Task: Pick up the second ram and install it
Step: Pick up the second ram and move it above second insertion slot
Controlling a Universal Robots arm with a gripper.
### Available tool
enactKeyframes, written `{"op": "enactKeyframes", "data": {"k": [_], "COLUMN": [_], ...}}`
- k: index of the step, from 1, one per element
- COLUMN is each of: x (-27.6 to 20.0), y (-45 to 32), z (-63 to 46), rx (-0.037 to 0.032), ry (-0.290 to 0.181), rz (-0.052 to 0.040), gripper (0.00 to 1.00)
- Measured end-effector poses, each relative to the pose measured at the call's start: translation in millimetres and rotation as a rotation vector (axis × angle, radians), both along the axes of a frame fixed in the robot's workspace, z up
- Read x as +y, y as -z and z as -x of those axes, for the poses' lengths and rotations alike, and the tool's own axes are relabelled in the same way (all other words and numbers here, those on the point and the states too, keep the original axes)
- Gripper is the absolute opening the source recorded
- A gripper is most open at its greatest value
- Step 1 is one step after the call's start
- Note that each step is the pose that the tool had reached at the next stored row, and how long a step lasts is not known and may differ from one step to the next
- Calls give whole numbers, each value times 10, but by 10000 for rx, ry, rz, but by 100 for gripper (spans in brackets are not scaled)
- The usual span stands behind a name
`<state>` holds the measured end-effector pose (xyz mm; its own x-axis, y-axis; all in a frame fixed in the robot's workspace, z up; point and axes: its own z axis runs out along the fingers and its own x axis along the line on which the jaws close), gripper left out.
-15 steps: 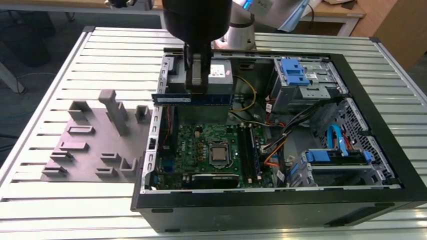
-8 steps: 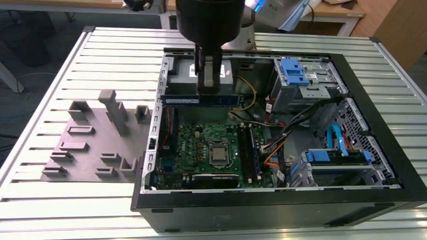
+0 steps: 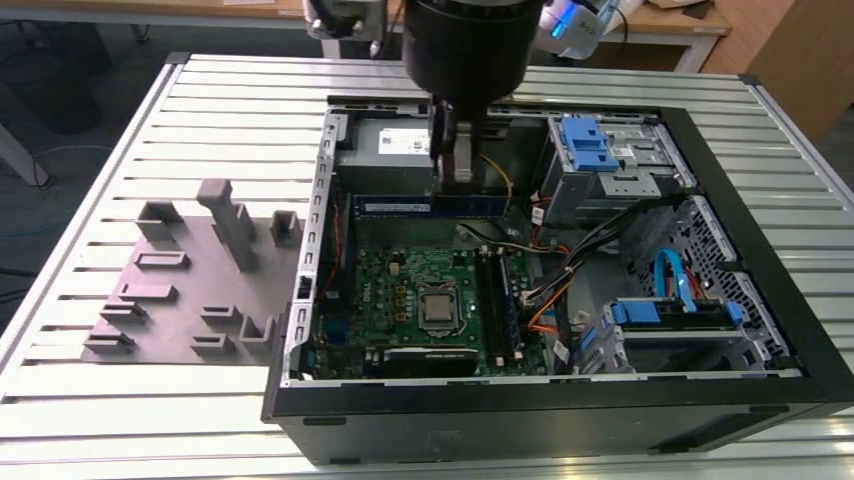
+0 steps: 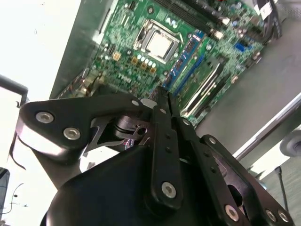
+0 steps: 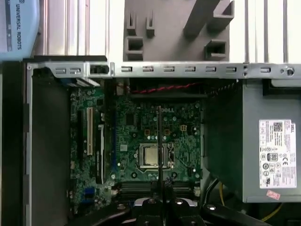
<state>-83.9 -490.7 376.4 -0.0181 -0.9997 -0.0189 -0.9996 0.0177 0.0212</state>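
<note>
The second ram [image 3: 400, 207] is held gripped between the closed jaws of the gripper [image 3: 461, 178], above the motherboard [image 3: 387, 285] inside the open computer case [image 3: 534, 425] on the table [image 3: 227, 110]. Pick-up is judged done. Seating is left: the stick is carried crosswise to the memory slots [image 3: 505, 300], clear of them.

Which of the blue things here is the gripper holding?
The second ram, the long thin stick clamped in the gripper above the motherboard; the blue drive latch and blue cable sit apart, untouched.
</note>
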Motion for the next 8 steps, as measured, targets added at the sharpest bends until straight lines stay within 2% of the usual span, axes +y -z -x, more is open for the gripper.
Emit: {"op": "enactKeyframes", "data": {"k": [2, 6, 7, 8], "x": [0, 0, 0, -1], "y": [35, 106, 120, 128], "z": [-71, -167, -195, -213], "rx": [29, 43, 45, 46], "ry": [1, 0, 0, 0], "rz": [-1, 0, -14, -67], "gripper": [10, 10, 10, 10]}}
